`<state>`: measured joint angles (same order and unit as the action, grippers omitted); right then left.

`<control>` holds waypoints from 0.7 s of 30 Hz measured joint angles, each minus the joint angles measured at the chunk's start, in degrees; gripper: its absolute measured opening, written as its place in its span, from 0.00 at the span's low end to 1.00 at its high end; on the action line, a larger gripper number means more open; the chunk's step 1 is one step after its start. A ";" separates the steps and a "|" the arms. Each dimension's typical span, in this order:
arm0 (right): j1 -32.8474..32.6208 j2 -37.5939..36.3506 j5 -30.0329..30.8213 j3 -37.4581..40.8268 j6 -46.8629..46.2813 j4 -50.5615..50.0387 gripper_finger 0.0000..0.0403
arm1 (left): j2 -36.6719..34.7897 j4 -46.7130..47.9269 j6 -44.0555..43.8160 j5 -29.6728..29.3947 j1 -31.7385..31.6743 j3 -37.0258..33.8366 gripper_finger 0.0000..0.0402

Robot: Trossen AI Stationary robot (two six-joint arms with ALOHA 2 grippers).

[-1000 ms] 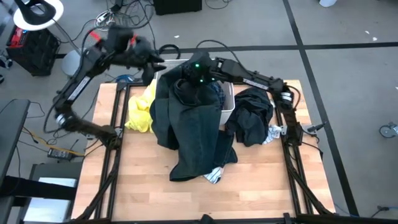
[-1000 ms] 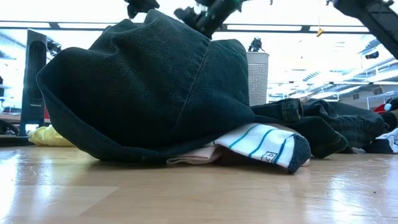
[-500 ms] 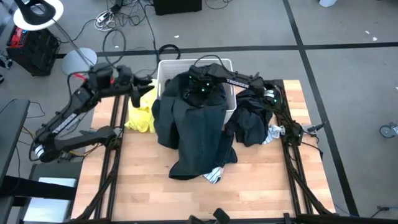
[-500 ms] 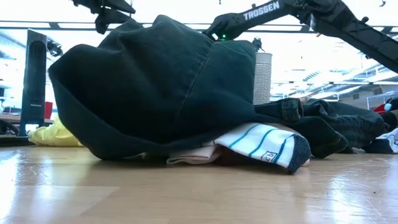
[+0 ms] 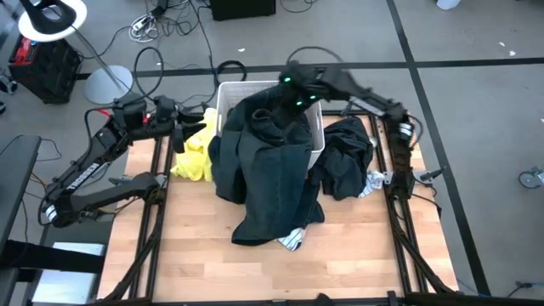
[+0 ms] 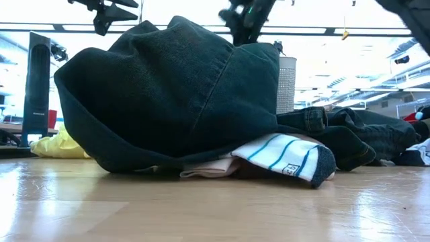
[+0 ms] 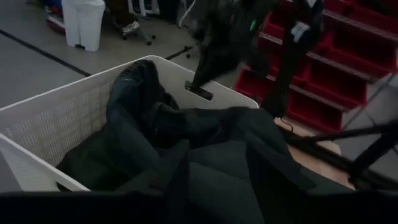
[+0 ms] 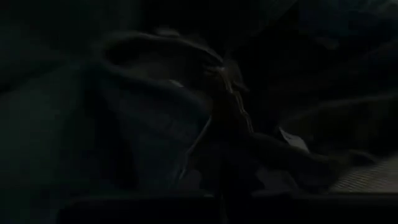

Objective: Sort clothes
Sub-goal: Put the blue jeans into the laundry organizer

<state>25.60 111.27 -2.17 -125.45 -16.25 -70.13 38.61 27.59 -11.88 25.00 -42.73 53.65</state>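
While the right gripper sits over the white bin, fingers pinched closed on the top of the dark green garment, the left gripper hangs partly open and empty beside the yellow garment. Counted from above: one bin, one dark green garment, one yellow one, one black heap to the bin's right, one white-striped piece under the green one's near end, a pale pink bit beside it. The green garment's long axis runs from inside the bin, over its rim, toward the table's near edge.
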 joint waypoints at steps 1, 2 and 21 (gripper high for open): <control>-0.17 -1.65 0.00 -0.01 0.00 -0.85 0.01 | -0.52 0.96 1.08 0.14 0.35 0.00 0.41; -0.43 -3.37 0.00 -0.02 0.00 -1.93 0.01 | -1.08 1.90 1.69 0.15 0.77 0.00 0.41; -19.13 -23.82 11.35 3.15 -8.05 -19.75 0.01 | -17.02 -20.09 -12.92 -10.24 22.41 -23.79 0.41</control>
<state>6.47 87.45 9.17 -122.30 -24.30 -89.89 21.58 7.50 -24.79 14.76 -20.33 29.86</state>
